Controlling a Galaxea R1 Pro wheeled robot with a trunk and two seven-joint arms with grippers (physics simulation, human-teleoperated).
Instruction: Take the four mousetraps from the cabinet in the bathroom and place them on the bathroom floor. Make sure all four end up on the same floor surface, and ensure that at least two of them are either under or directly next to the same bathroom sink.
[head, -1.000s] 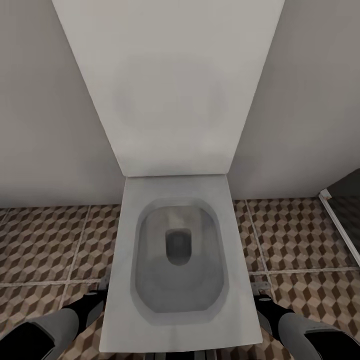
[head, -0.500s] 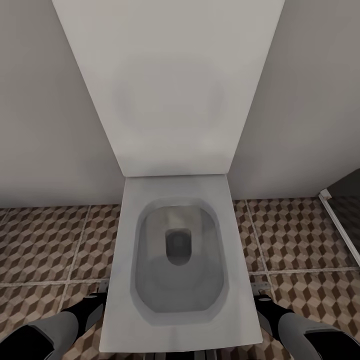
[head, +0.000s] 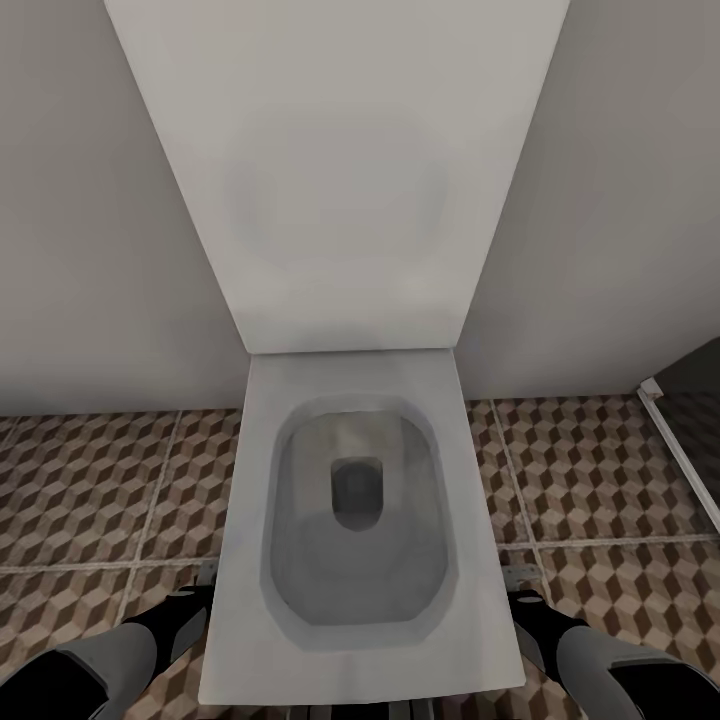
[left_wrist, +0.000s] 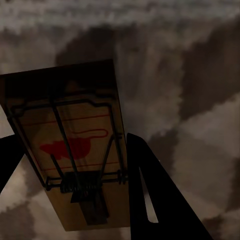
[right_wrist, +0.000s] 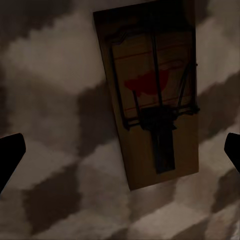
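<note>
Your robot stands before the white toilet (head: 355, 520), with both arms low, one at each side of the bowl, above the bathroom floor (head: 90, 480) with its cube pattern.

In the left wrist view, a mousetrap (left_wrist: 70, 145) sits between the two dark fingers of the left hand (left_wrist: 75, 165). One finger (left_wrist: 150, 195) touches its long edge, and the other is at the opposite edge, so I judge this hand is clamped on the trap across its short side. The long axis of the trap runs along the fingers.

In the right wrist view, a second mousetrap (right_wrist: 152, 92) lies flat on the tiles. The right hand (right_wrist: 120, 150) has its fingertips (right_wrist: 10, 157) wide apart, well to both sides of the trap and not touching it. I think this one is already placed or released.

The left trap is the one in hand now. The sink is not visible here, so you probably need to turn the base before you put it down.
</note>
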